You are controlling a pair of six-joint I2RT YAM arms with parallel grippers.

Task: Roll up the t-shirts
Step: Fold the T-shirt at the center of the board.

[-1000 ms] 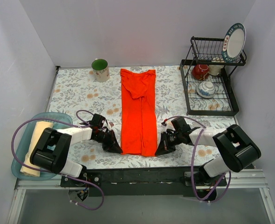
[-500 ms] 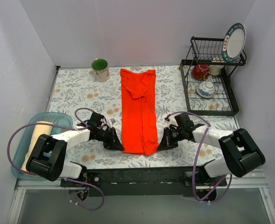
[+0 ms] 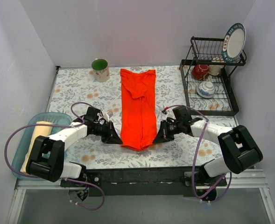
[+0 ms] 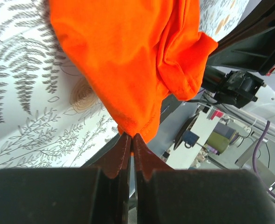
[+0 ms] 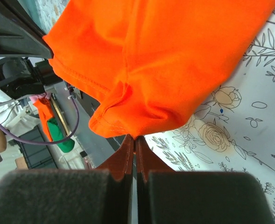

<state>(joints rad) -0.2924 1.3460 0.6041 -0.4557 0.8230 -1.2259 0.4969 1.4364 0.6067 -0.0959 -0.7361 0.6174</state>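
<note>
1. Lying as a long narrow strip to the left of the dish rack (image 3: 187,93), the orange t-shirt (image 3: 138,109) has its sleeves tucked inward. The folding into a band therefore looks complete.
2. The left gripper (image 3: 115,138) holds the hem corner farther from the rack. In the left wrist view its jaws are pressed together with orange fabric pinched at the tips.
3. The right gripper (image 3: 157,138) holds the hem corner nearer the rack. Its jaws are likewise closed flat on the cloth in the right wrist view.
4. The near hem, below and left of the rack in the top view, sits bunched and raised off the table between the two grips. No full turn of fabric is visible, so the rolling is judged to be at its very start.
5. The cream t-shirt (image 3: 36,140) lies in the teal tub (image 3: 58,115), on the opposite side of the table from the rack. Whether it is rolled cannot be told.
6. Nearly the whole length of the orange band remains to be rolled, up to its far end level with the rack.
</note>
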